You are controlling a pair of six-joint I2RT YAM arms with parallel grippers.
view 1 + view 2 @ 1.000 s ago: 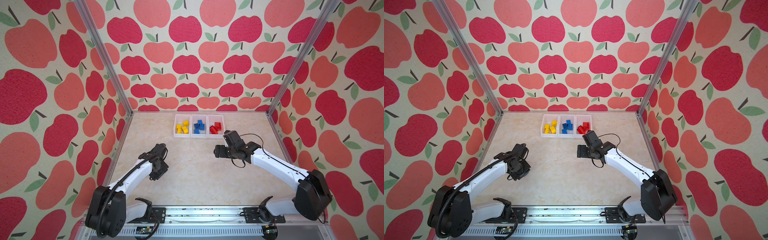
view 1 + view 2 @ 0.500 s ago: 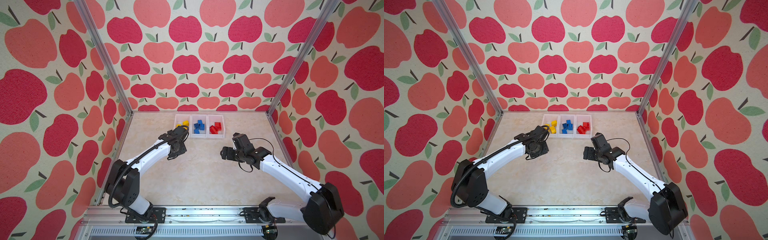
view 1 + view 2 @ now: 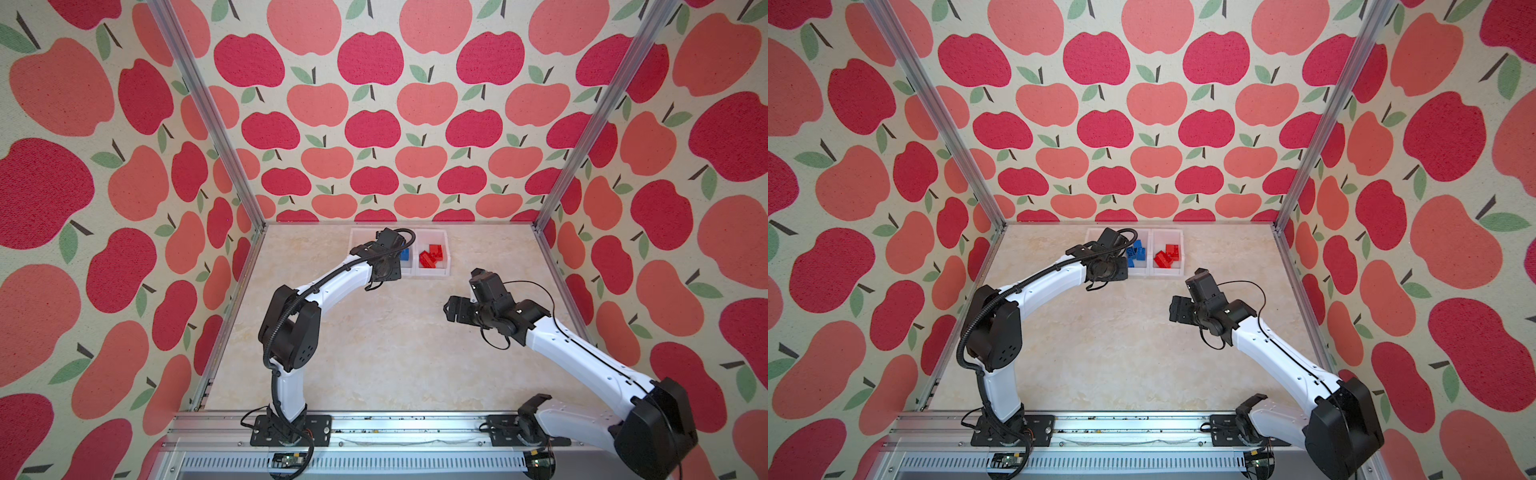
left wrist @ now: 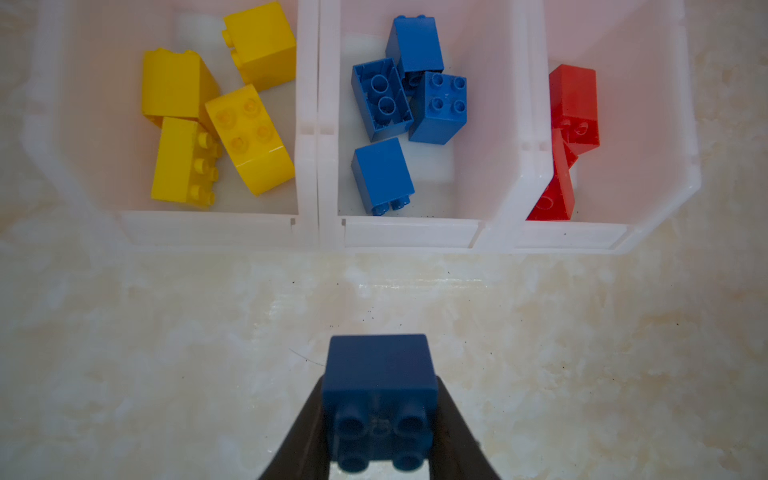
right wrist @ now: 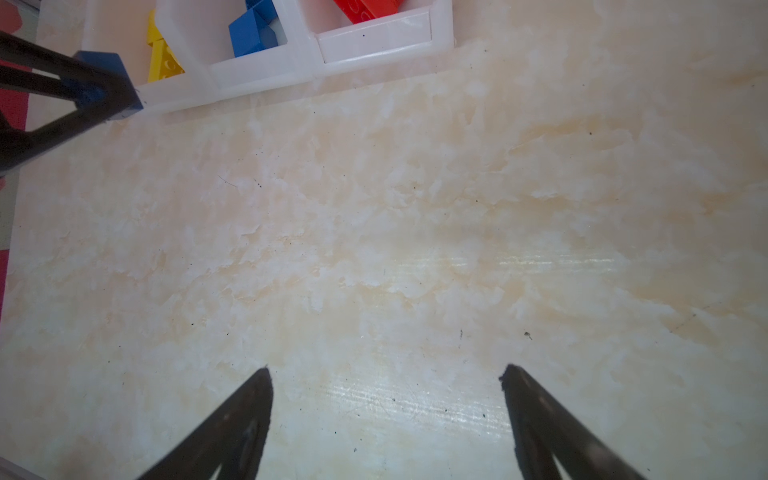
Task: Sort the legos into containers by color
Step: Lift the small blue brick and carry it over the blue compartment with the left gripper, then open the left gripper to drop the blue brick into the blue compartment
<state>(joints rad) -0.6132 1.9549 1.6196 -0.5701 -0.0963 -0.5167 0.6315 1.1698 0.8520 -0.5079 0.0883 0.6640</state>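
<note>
**A:** Left hand state?

**B:** Left gripper (image 4: pixel 380 432) was clamped on a blue brick (image 4: pixel 380 370), pinched from both sides, studs facing the wrist camera. The brick hung over bare table (image 4: pixel 166 332), just short of the containers' (image 4: pixel 415 232) front wall. It roughly lined up with the middle bin (image 4: pixel 490 124).

**A:** Bin contents?

**B:** Yellow legos (image 4: pixel 245 137) were in one end bin, blue legos (image 4: pixel 436 108) in the middle, red legos (image 4: pixel 575 104) in the other end. No mixing. I saw none loose on the table in either top view.

**A:** Right side?

**B:** Right gripper (image 5: pixel 386 382) had its jaws wide apart and empty, over table well clear of the bins.

**A:** Failure modes?

**B:** My read:
- An early release would land the brick in front of the wall or bounce it off the rim.
- A low carry would clip the front wall and shove the joined row.
- Sideways drift toward the thin divider could put it in with the yellow.
- The blue pile was heaped, so a high drop might bounce out.

I couldn't tell the clearance above the rim.
</note>
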